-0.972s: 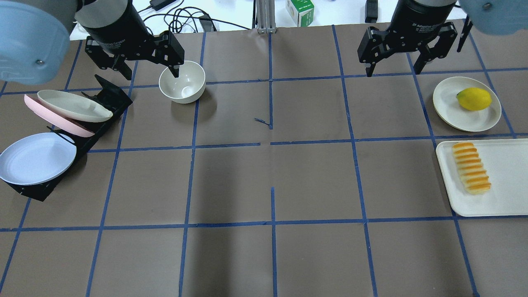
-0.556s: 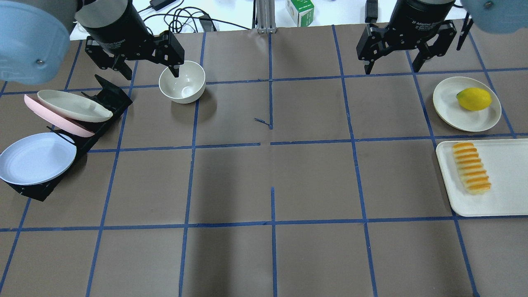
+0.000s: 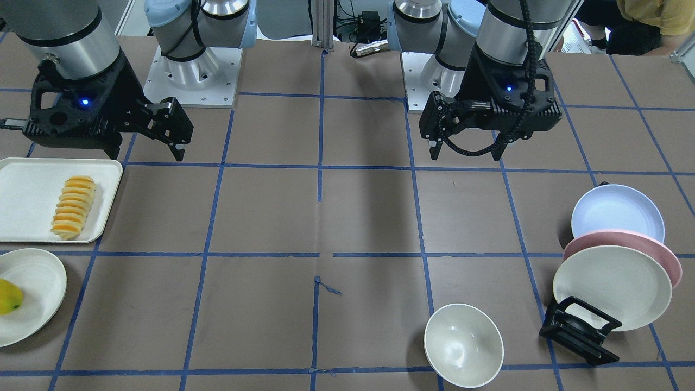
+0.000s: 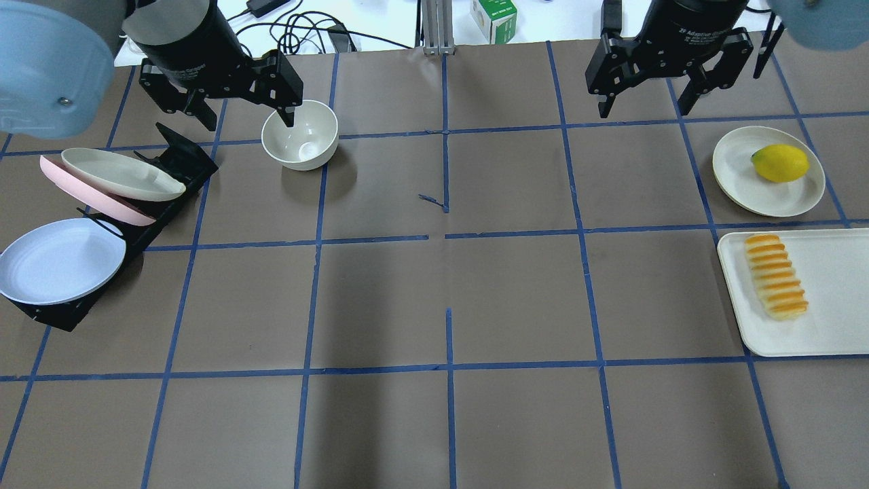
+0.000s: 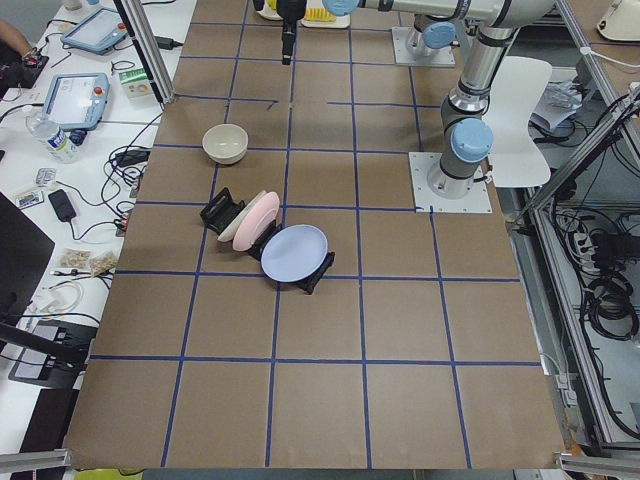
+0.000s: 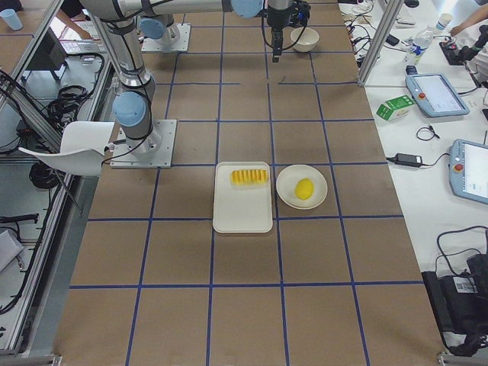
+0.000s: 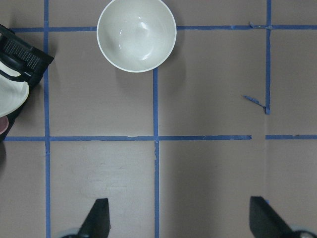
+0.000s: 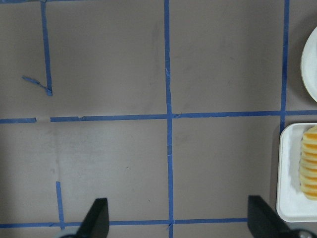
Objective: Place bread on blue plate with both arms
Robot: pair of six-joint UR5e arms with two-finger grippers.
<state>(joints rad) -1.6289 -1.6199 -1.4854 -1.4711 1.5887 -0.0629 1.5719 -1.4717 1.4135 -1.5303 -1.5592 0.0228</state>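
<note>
The bread (image 4: 775,276) lies on a white tray (image 4: 835,292) at the right edge of the table. It also shows in the front view (image 3: 73,207) and the right wrist view (image 8: 311,163). The blue plate (image 4: 61,261) leans in a black rack (image 4: 180,159) at the far left, and it shows in the front view (image 3: 617,212). My left gripper (image 4: 248,119) is open and empty, hanging above the table beside a white bowl (image 4: 300,141). My right gripper (image 4: 643,111) is open and empty, high at the back right, well away from the bread.
A pink plate (image 4: 95,197) and a cream plate (image 4: 119,174) stand in the same rack behind the blue plate. A cream plate (image 4: 743,170) with a yellow lemon (image 4: 779,163) sits behind the tray. The brown table has blue tape lines.
My right gripper has moved a little towards the table's far edge. The left gripper, bread and plates have not moved.
</note>
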